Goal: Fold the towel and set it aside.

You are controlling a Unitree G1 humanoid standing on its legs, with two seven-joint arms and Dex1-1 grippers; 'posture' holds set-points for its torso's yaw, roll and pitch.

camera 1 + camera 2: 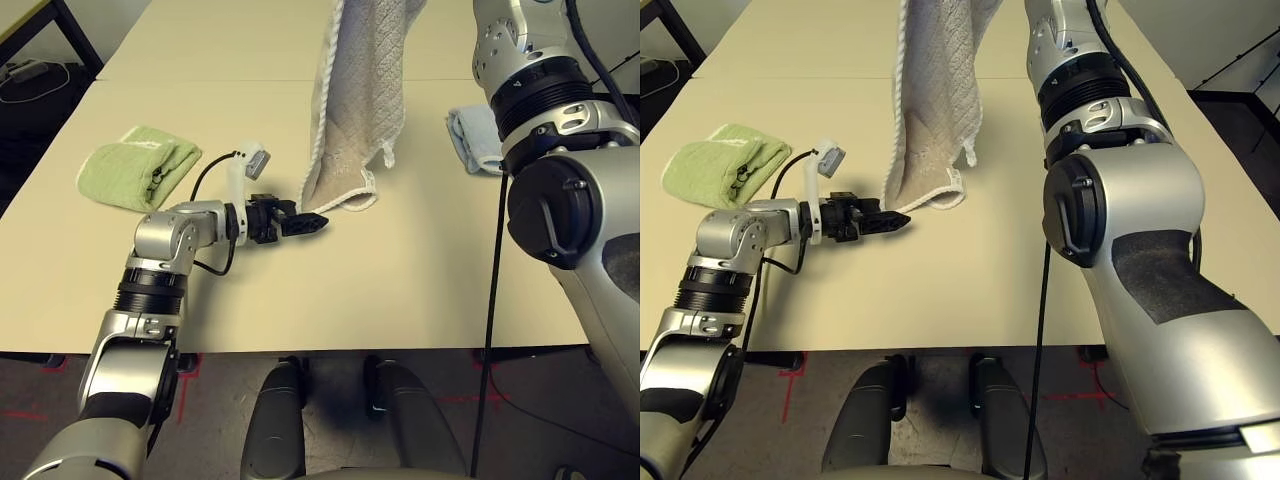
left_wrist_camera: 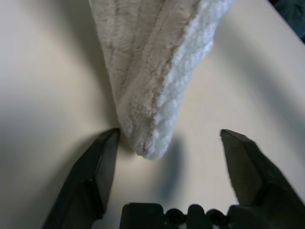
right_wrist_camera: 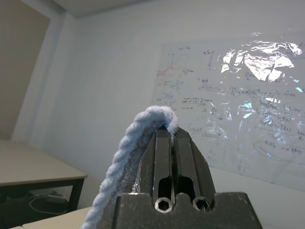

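Note:
The beige towel (image 1: 360, 90) hangs upright over the middle of the table, its top running out past the picture's upper edge. Its lowest corner (image 2: 150, 138), edged in white cord, rests on the table. My left gripper (image 1: 315, 224) lies low on the table at that corner. Its fingers are open, one on each side of the corner, and neither is pressed against the cloth. In the right wrist view my right gripper (image 3: 170, 132) is shut on the towel's corded edge (image 3: 138, 129), held up high.
A folded light green towel (image 1: 140, 165) lies on the table's left side, beyond my left forearm. A folded light blue towel (image 1: 475, 140) lies on the right, partly behind my right arm. The tan table (image 1: 400, 290) is bare in front.

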